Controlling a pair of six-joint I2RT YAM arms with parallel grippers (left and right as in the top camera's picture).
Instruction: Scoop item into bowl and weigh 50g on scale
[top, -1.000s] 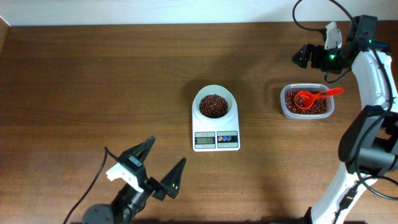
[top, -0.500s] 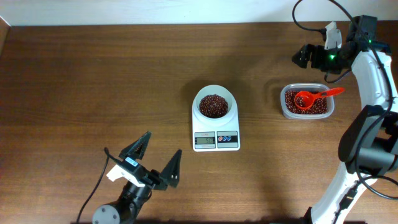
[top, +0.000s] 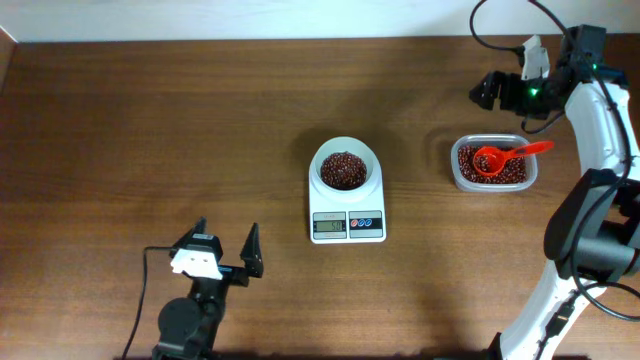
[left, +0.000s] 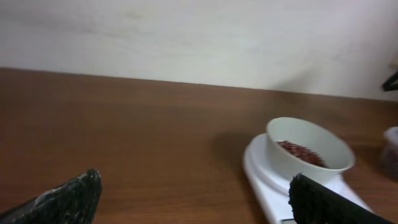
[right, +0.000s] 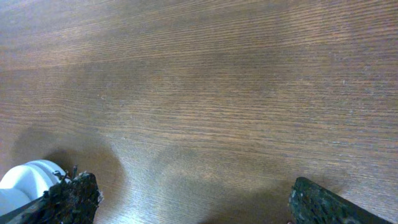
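Observation:
The white bowl (top: 346, 152) holds a heap of dark reddish-brown beans (top: 343, 170) and stands on the white scale (top: 347, 222), whose display faces the front edge. In the left wrist view the bowl (left: 309, 146) with beans (left: 301, 151) sits on the scale (left: 261, 177) ahead and to the right. My left gripper (top: 225, 240) (left: 193, 199) is open and empty, near the front edge, left of the scale. My right gripper (top: 505, 70) (right: 193, 196) is open and empty, above the table at the far right.
A clear plastic container (top: 458, 172) of beans holds an orange-red scoop (top: 495, 158), right of the scale and just in front of the right gripper. A white rounded thing (right: 25, 183) shows at the lower left of the right wrist view.
My left arm has moved down and turned, so its open fingers now point away from the front edge. The right arm, bowl, scale and scoop have not moved.

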